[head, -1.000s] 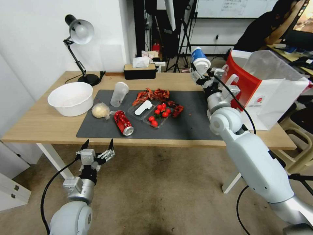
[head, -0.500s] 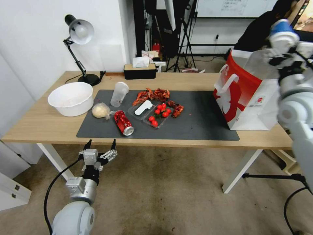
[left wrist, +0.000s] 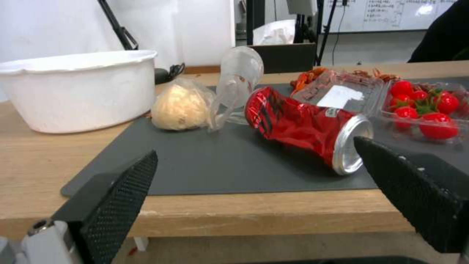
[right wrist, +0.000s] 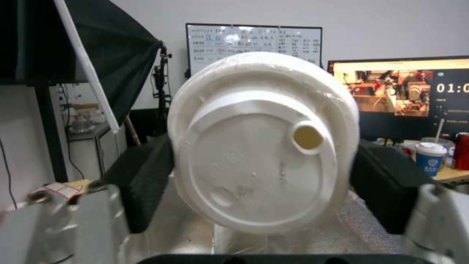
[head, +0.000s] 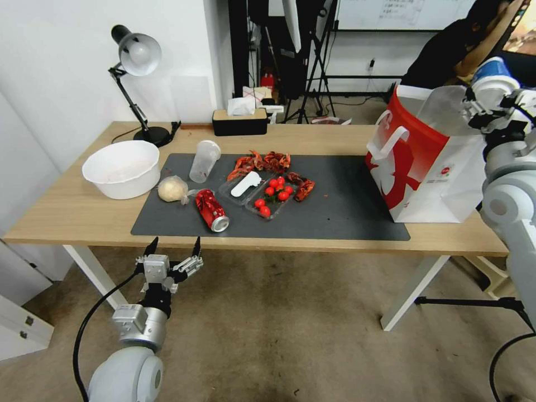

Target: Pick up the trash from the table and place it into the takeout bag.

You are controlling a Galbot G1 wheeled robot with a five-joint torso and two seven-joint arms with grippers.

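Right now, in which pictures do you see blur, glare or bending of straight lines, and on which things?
Head view: the table edges bow slightly, a wide-angle effect, and the monitor at the top right is washed out. Left wrist view: the crushed red can rim shines, while the near left end effector fingers look soft. Right wrist view: the white cup lid is soft, held in the right end effector.

White-and-silver jointed arms, looping black cables, black textured jaws.
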